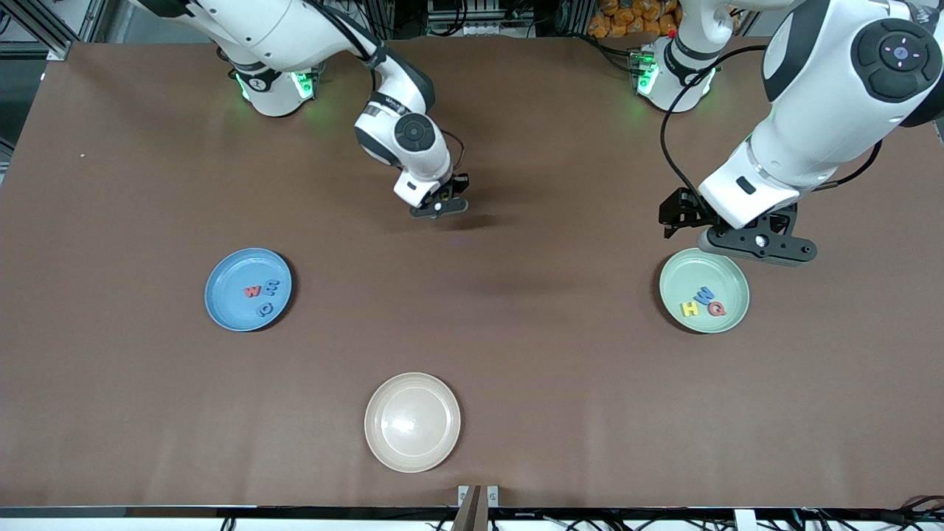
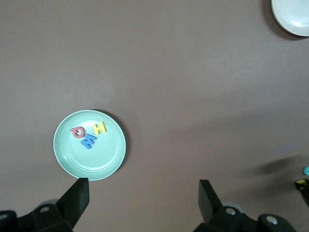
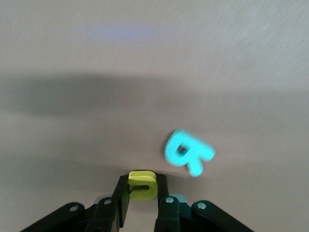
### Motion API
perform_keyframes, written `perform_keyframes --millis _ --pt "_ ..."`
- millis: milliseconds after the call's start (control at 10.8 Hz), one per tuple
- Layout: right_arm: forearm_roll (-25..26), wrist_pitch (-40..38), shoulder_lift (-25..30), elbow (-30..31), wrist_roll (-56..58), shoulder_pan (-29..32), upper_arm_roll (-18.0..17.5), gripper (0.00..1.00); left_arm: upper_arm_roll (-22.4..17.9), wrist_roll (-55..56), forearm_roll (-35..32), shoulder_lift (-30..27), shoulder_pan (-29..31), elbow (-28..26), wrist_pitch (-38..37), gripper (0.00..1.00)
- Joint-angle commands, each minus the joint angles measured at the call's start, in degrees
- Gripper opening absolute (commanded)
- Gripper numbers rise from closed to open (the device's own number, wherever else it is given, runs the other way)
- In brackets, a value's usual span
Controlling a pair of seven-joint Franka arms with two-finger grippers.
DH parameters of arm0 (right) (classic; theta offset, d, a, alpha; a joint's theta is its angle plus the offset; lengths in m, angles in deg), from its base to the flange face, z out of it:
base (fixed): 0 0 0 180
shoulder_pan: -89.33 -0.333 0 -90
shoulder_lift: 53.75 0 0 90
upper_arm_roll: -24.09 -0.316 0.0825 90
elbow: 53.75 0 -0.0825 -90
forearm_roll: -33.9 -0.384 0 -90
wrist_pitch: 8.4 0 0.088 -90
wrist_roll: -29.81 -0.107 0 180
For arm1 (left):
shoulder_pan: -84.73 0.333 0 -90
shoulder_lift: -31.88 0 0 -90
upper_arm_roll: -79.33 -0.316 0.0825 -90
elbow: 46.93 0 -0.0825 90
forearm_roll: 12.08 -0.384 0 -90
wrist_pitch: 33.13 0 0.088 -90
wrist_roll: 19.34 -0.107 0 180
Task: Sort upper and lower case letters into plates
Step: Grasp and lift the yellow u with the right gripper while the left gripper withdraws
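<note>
Front view, blue plate with three letters, green plate likewise

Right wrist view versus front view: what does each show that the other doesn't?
Only the right wrist view shows the right tool shut on a yellow-green letter, with a cyan letter R lying on the table beside it. Only the front view shows the blue plate, the green plate, the cream plate and the open left tool over the green plate's rim. Both show the brown table.
</note>
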Motion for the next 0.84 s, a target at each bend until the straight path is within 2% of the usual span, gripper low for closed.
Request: perform_keyframes --millis 0,186,279,372,558,744 --pt "0.83 -4.17 3.81 -0.35 -0.84 6.70 -4.31 0.00 -0.03 -0.74 -0.56 -0.50 -0.56 -0.36 -0.81 1.00" --pt "0.82 -7.94 4.35 -0.35 -0.40 18.98 -12.82 0.00 -0.03 -1.44 -0.65 -0.59 -0.74 -0.36 -0.81 1.00" --pt "0.82 -11.87 5.31 -0.35 -0.05 23.39 -14.87 0.00 -0.03 -1.53 -0.48 -0.24 -1.96 -0.27 -0.72 1.00" --pt "0.82 -15.48 6.53 -0.44 2.65 26.40 -15.15 0.00 -0.03 -1.53 -0.39 -0.07 -3.36 -0.27 -0.11 1.00" --pt "0.82 -20.24 7.77 -0.35 10.81 36.91 -18.73 0.00 -0.03 -1.36 -0.21 2.21 -10.10 -0.27 2.25 1.00" --pt "0.82 -22.37 8.21 -0.35 21.70 46.51 -18.85 0.00 0.06 -1.97 -0.21 5.37 -15.65 -0.62 6.81 1.00"
